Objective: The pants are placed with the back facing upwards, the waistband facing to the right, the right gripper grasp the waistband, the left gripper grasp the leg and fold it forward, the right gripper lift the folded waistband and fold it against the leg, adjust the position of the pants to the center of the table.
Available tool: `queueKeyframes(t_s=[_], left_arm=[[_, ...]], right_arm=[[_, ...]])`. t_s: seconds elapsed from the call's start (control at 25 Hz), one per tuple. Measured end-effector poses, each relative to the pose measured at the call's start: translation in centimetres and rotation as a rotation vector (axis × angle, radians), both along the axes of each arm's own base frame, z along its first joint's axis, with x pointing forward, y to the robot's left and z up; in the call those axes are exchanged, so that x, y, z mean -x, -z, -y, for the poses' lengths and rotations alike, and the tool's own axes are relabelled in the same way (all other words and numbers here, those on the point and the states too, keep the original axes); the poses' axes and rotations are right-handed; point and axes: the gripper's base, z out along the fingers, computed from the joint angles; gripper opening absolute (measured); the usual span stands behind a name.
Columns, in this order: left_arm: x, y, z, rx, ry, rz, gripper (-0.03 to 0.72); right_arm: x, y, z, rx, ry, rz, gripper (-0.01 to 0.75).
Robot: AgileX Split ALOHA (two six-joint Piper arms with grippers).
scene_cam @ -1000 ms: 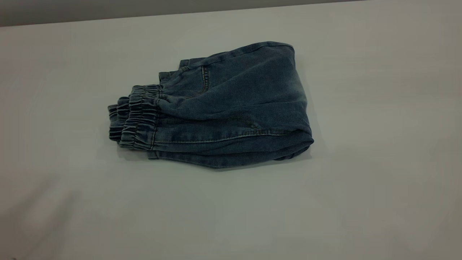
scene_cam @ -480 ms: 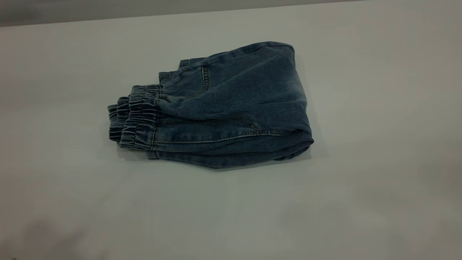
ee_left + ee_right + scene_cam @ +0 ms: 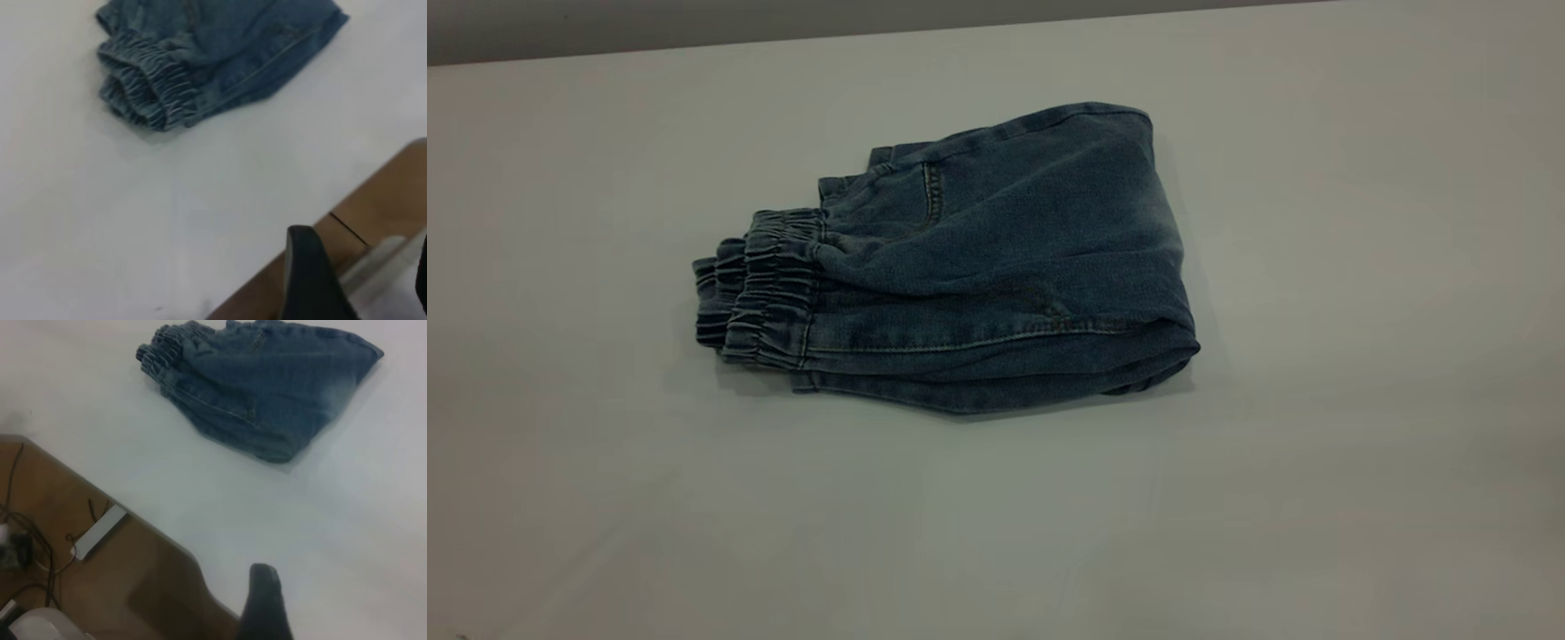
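1. The pants point(image 3: 969, 267) lie folded into a compact bundle, a little toward 12 o'clock of the middle of the table point(image 3: 1316, 489); the elastic waistband points to 9 o'clock, the fold edge to 3 o'clock; both folds look done, so the step in hand is, by my judgement, the final centring or already the retreat.
2. The left gripper point(image 3: 313, 280) hangs past the table's edge, well apart from the denim, holding nothing; whether its fingers are wide or narrow I cannot tell.
3. The right gripper point(image 3: 265, 603) likewise sits near the edge, empty; its spread cannot be told either.
4. If centring is needed, a small nudge toward 6 o'clock would do it.
5. Off the table lie cables point(image 3: 20, 533) and a grey box point(image 3: 100, 532) on the brown floor point(image 3: 133, 587); nothing stands in the way.
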Motion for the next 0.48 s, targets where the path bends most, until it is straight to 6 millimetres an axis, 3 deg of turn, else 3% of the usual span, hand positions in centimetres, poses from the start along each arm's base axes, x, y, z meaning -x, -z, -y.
queueKeyframes(t_s=[0.2, 0.48], left_arm=[[2.3, 2.8, -1.1, 0.052, -0.028, 0.067, 0.359], [4.0, 2.8, -2.5, 0.103, -0.12, 0.16, 0.359]], right_arm=[[0.0, 0.1, 0.0, -0.011, 0.012, -0.02, 0.479], [-0.5, 0.0, 0.6, 0.048, 0.069, 0.038, 0.479]])
